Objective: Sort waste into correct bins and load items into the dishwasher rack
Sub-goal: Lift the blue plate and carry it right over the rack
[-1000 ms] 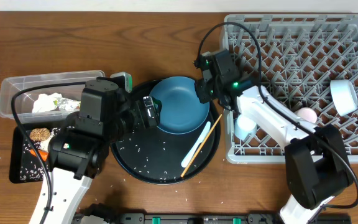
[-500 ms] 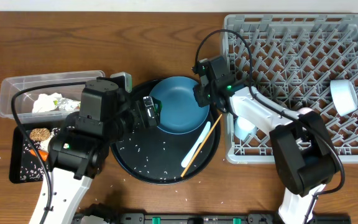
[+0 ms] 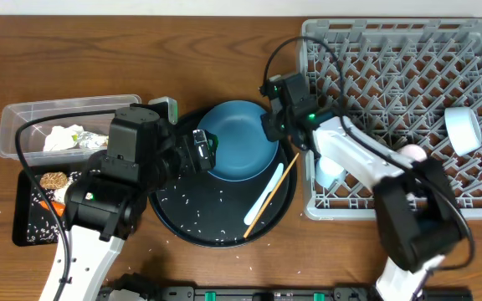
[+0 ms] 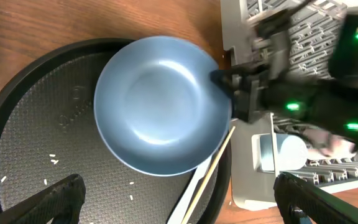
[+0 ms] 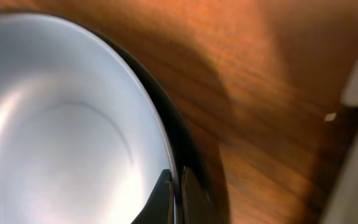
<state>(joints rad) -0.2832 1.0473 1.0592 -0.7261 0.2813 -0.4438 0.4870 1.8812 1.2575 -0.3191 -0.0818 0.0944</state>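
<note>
The blue plate [image 3: 239, 140] lies tilted on the round black tray [image 3: 216, 217]. My right gripper [image 3: 273, 127] is shut on the plate's right rim; the rim sits between its fingers in the right wrist view [image 5: 178, 196]. My left gripper [image 3: 201, 149] is open and empty at the plate's left edge, its fingers wide apart in the left wrist view [image 4: 179, 199]. A white utensil [image 3: 266, 199] and a chopstick [image 3: 274, 191] lie on the tray. The grey rack [image 3: 408, 75] holds a white bowl [image 3: 464, 130], a pink cup [image 3: 412, 154] and a light blue cup [image 3: 330, 170].
The clear tub [image 3: 15, 121] at the left holds crumpled paper [image 3: 65, 138]. The black rectangular tray [image 3: 25, 219] below it holds a brown food piece [image 3: 53, 180], a carrot [image 3: 50, 206] and rice. Rice grains [image 3: 192, 207] are scattered on the round tray.
The right gripper has moved slightly left and down along the plate's right rim and holds it. The left arm has not moved.
</note>
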